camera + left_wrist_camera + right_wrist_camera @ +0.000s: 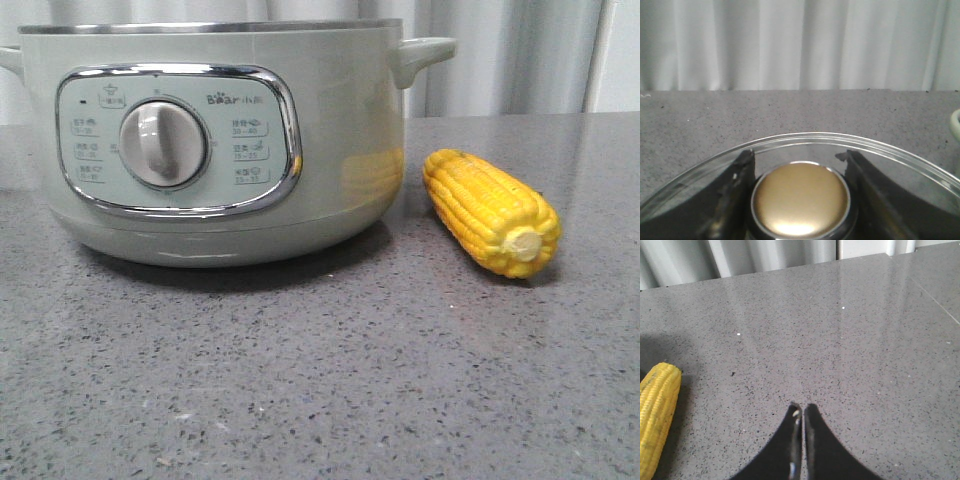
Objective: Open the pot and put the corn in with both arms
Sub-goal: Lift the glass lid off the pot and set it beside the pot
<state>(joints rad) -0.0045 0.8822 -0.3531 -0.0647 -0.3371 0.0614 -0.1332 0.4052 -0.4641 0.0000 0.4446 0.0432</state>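
The grey speckled desk [330, 380] fills the lower half of the front view, with pale curtains [500, 50] hanging behind it across the top of the frame. The pot [330, 130] takes up the upper left of that view, its chrome-framed control panel [178, 140] and grey dial [163, 144] facing the camera, its steel rim [210, 27] running along the top edge, and one side handle [425, 52] sticking out toward the upper right. The corn [490, 210] lies on the desk in the right middle of the frame, just beside the pot but apart from it, its pale stub end turned toward the camera; its yellow shows as a reflection on the pot's wall. In the left wrist view a clear glass lid [805, 145] curves across the lower part of the frame, and the left claw [799, 200] sits with one dark finger on each side of the lid's gold knob [800, 200], closed on it. In the right wrist view the right claw [801, 412] is at bottom centre over bare desk, its fingers nearly together with only a thin slit between them and nothing held, while the corn shows at the lower left edge.
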